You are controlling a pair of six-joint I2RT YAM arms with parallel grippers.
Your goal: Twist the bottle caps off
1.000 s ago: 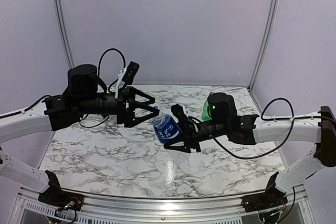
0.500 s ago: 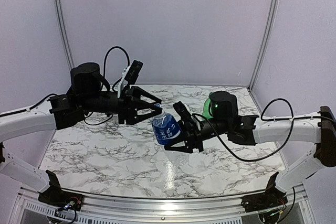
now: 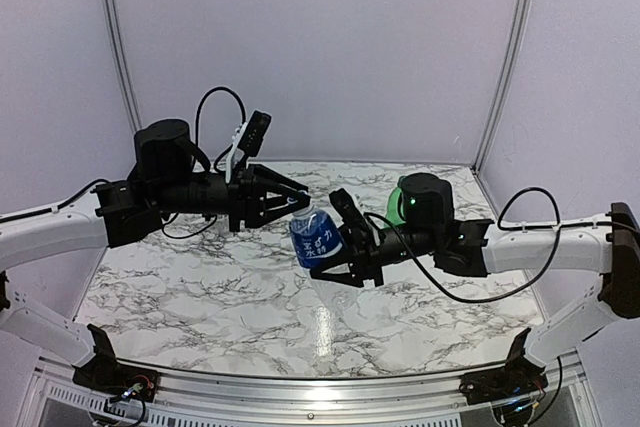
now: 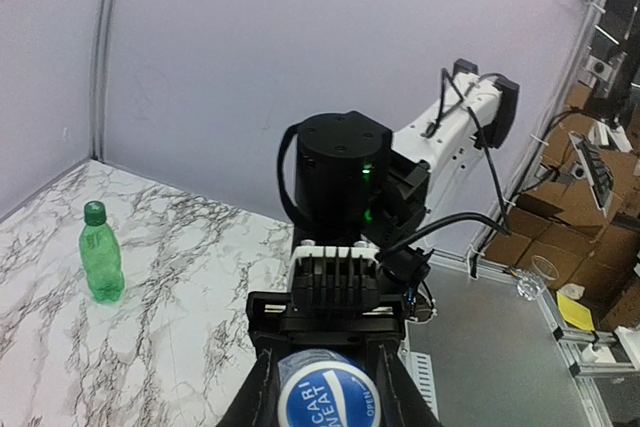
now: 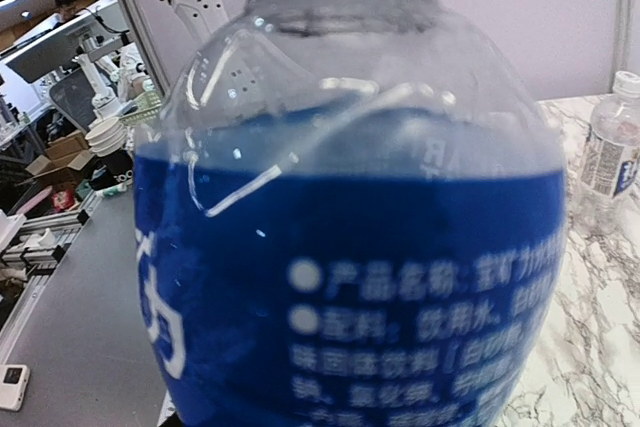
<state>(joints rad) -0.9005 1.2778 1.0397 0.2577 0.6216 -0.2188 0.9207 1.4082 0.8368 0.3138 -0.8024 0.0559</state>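
From the top camera, I see the right tool (image 3: 337,253) clamped on the lower body of the blue-labelled bottle (image 3: 316,235), holding it tilted in the air above the marbled worktop (image 3: 200,287) with its neck end pointing left and away from me. The left tool (image 3: 298,203) meets it from the other side, its two fingers drawn together at that neck end. Behind the right arm's wrist joint a sliver of the green bottle (image 3: 391,215) shows, mostly hidden.

On the left wrist camera, the blue cap (image 4: 326,403) sits face-on at the bottom of the view. The tool's fingers (image 4: 264,392) press in on either side of it, so I read the left tool as closed on the cap. Beyond it I can see the right tool's black body end-on. Far left, the green bottle stands upright on the worktop with its green cap (image 4: 94,212) on.

On the right wrist camera, the blue-labelled bottle fills almost the whole view, very close, and this tool's own fingers do not show. At the right edge the white-labelled bottle (image 5: 610,152) stands upright on the worktop, well apart, with its whitish cap (image 5: 627,81) on.
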